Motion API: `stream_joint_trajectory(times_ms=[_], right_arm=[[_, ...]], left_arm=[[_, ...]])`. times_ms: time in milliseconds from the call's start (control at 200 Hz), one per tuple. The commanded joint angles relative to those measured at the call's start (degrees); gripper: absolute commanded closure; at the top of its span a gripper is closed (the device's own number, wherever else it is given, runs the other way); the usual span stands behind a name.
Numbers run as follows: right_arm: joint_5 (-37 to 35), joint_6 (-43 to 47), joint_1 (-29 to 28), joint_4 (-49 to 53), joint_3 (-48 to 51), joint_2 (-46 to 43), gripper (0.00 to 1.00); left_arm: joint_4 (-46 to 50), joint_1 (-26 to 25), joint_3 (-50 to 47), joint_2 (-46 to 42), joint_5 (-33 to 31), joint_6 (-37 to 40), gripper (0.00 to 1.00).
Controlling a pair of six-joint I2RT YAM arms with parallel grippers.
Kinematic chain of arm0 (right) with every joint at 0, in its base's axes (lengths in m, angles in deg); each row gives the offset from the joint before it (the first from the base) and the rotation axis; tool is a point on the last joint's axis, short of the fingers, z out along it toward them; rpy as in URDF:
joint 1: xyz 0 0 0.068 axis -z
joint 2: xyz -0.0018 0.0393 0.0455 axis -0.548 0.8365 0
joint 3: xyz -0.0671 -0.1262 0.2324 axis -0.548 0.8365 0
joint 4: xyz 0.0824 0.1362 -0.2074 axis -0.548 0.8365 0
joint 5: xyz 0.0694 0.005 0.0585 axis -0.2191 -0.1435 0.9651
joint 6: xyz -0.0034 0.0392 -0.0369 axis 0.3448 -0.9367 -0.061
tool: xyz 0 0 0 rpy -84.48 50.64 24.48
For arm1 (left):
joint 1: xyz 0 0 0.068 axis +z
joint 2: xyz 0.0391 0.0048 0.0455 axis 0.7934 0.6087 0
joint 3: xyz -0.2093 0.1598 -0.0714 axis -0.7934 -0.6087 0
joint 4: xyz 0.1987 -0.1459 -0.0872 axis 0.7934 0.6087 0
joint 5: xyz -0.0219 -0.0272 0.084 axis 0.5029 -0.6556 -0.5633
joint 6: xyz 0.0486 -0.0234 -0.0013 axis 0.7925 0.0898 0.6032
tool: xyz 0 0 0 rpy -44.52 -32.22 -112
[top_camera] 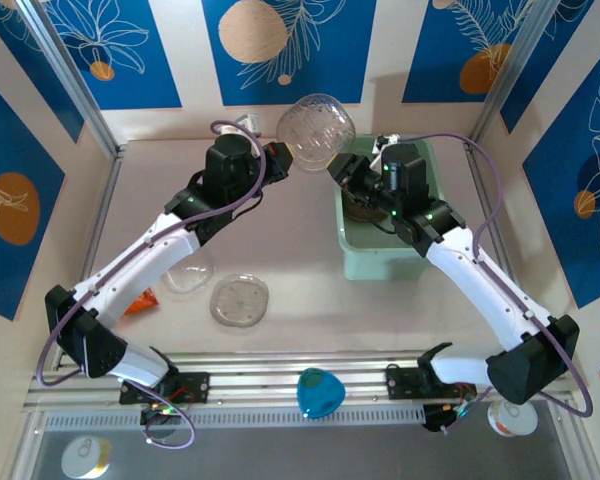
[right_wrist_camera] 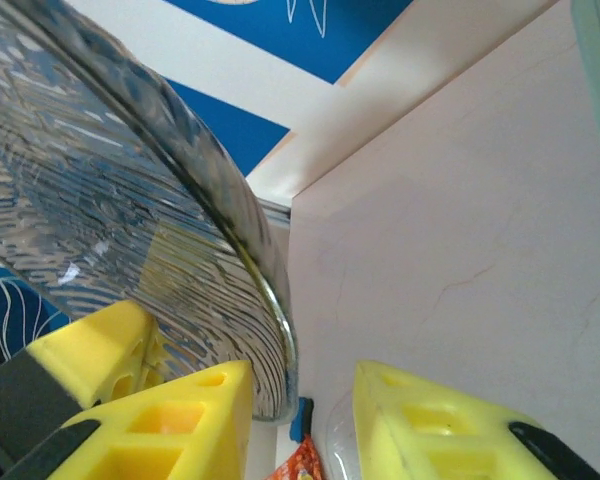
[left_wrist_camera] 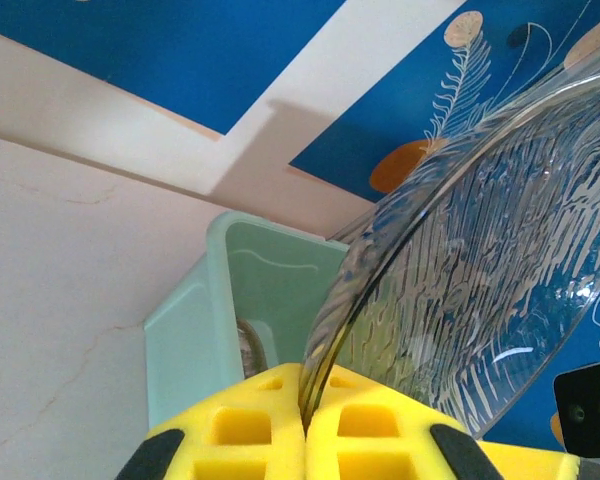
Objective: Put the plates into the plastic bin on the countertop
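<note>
Left gripper [top_camera: 280,160] is raised over the back of the countertop [top_camera: 300,240], jaws pressed together on the rim of a clear plate [top_camera: 315,130]. The left wrist view confirms this: both yellow fingers [left_wrist_camera: 250,430] meet on the plate's edge with no gap between them. The plate has a ribbed texture and is held off the surface, tilted, just beside the far left corner of the plastic bin [top_camera: 380,265]. Right gripper [top_camera: 342,172] sits over the bin's far left rim, facing the left gripper and close to the plate's lower right edge. In the right wrist view its jaws stand partly open. The plate's rim lies in the gap, close against one finger and clearly apart from the other. Cannot tell whether the near finger touches the rim; there is no clamp on it. The bin is mint green, upright, right of centre on the countertop. One brownish plate [top_camera: 365,205] lies inside it. Two other plates lie flat on the countertop, left of the bin and well apart from it: a pinkish plate [top_camera: 240,300], and a second clear plate [top_camera: 187,275] partly under the left arm. An orange packet [top_camera: 140,300] lies beside that arm.
</note>
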Motion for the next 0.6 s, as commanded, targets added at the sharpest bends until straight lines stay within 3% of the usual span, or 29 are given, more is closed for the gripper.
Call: stream_joint_trajectory(times_ms=[0,235,380,595], right_arm=[[-5.1,-1.0,-0.7,0.1,-0.4,0.0,0.69],[-10.1,-4.1,-2.2,0.6,0.4,0.0,0.79],[-10.5,-4.9,-2.6,-0.3,0.9,0.1,0.81],[-11.9,-5.3,-2.8,0.5,1.3,-0.2,0.92]], left_arm=[[-1.1,-1.0,1.9,-0.9,-1.8,-0.8,1.00],[0.0,-1.8,1.9,-0.7,-2.2,-0.6,1.00],[0.2,-2.3,1.5,-0.6,-2.2,-0.5,1.00],[1.5,-2.3,2.3,-0.3,-1.8,0.3,1.00]])
